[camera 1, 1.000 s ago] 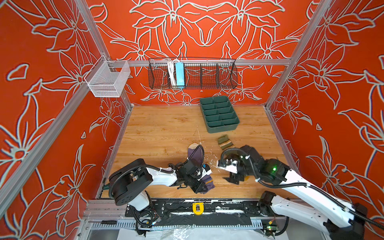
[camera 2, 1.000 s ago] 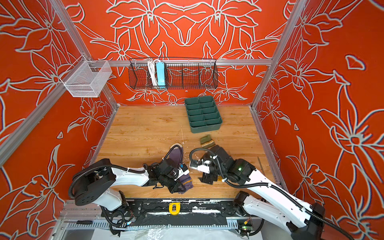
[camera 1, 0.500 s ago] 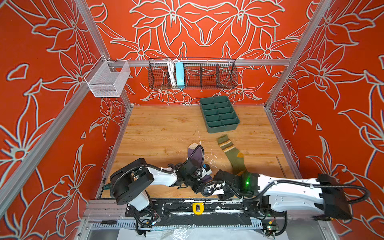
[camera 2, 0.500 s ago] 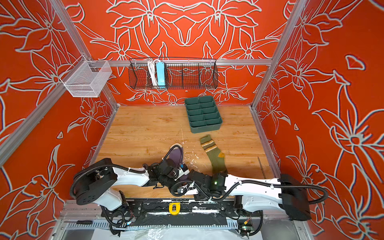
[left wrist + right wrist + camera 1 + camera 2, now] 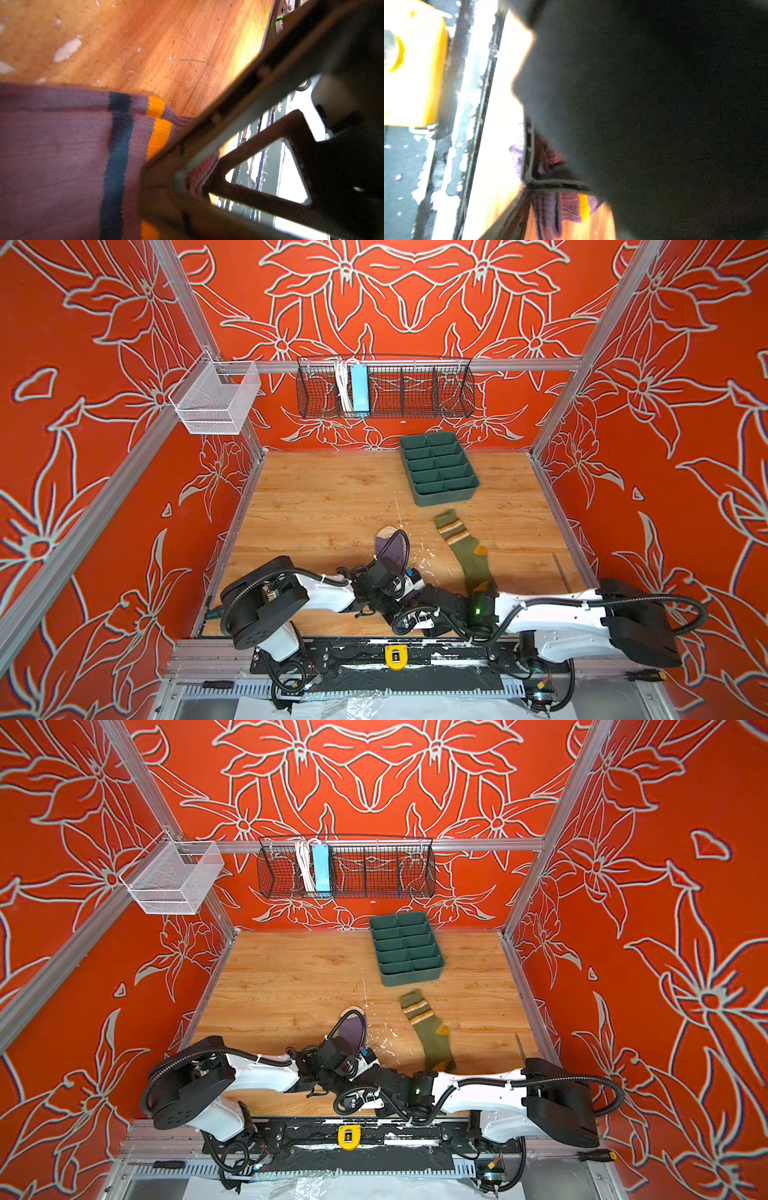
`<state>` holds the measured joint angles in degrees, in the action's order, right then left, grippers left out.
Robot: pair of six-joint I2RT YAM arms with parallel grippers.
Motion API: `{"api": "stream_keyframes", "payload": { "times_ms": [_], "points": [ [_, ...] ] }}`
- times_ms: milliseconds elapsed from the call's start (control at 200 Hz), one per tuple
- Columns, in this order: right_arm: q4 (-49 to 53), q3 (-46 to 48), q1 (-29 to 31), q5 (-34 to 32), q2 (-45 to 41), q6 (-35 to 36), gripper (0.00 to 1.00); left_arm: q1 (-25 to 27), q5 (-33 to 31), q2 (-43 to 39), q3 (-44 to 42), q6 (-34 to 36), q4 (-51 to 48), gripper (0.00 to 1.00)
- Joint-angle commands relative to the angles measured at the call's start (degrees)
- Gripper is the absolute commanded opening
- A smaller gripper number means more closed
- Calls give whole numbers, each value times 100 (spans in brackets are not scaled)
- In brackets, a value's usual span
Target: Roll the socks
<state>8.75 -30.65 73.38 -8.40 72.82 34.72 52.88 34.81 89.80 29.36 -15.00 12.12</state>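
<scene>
The purple sock (image 5: pixel 390 549) lies on the wooden floor near the front, its cream toe pointing to the back. Its cuff with navy and yellow stripes (image 5: pixel 118 133) fills the left wrist view. My left gripper (image 5: pixel 404 592) sits low on that cuff end, shut on the purple sock. My right gripper (image 5: pixel 419 605) reaches across from the right and meets the same cuff beside the left one. The right wrist view is dark and blurred, with only a scrap of purple cuff (image 5: pixel 571 205) showing, so its jaws are unclear. The olive green sock (image 5: pixel 466 548) lies flat and free to the right.
A dark green compartment tray (image 5: pixel 438 468) stands at the back right of the floor. A black wire basket (image 5: pixel 384 387) and a white mesh basket (image 5: pixel 216 400) hang on the walls. A thin metal rod (image 5: pixel 559 570) lies near the right wall. White chipped spots mark the wood.
My right arm has swung down and left from above the green sock to the purple sock's cuff, uncovering the green sock. Its jaws have narrowed. The left arm has stayed put.
</scene>
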Motion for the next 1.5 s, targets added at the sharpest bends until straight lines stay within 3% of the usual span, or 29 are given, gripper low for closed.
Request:
{"api": "stream_keyframes", "payload": {
  "times_ms": [0,105,335,510,646,781,976,1011,1126,1276,1416,1496],
  "points": [
    [277,174,31,-44,-9,62,57,-8,-703,141,-278,117,-1093,0],
    [344,189,65,-40,110,189,52,-6,-678,61,-384,78,-932,0],
    [827,152,203,-179,26,316,53,-5,-693,9,-376,139,-948,0],
    [426,251,207,-241,258,310,52,-6,-698,64,-370,135,-940,0],
    [394,82,256,-179,681,335,38,-6,-670,49,-357,124,-993,0],
    [445,95,308,-97,686,410,30,-6,-633,-1,-335,115,-992,0],
    [627,53,343,-29,680,413,7,-6,-822,-407,-233,150,-1173,0],
    [635,38,343,-38,689,413,5,1,-868,-525,-185,209,-1298,12],
    [658,-5,344,-80,766,396,1,3,-1020,-996,-96,314,-1618,37],
    [637,-53,341,-59,860,347,0,3,-1363,-1736,-102,390,-1855,64],
    [886,-279,262,181,883,184,0,1,-2286,-2656,-124,338,-2123,77],
    [1300,-562,116,567,929,45,0,3,-3344,-3587,-115,255,-2344,79]
  ]
}}
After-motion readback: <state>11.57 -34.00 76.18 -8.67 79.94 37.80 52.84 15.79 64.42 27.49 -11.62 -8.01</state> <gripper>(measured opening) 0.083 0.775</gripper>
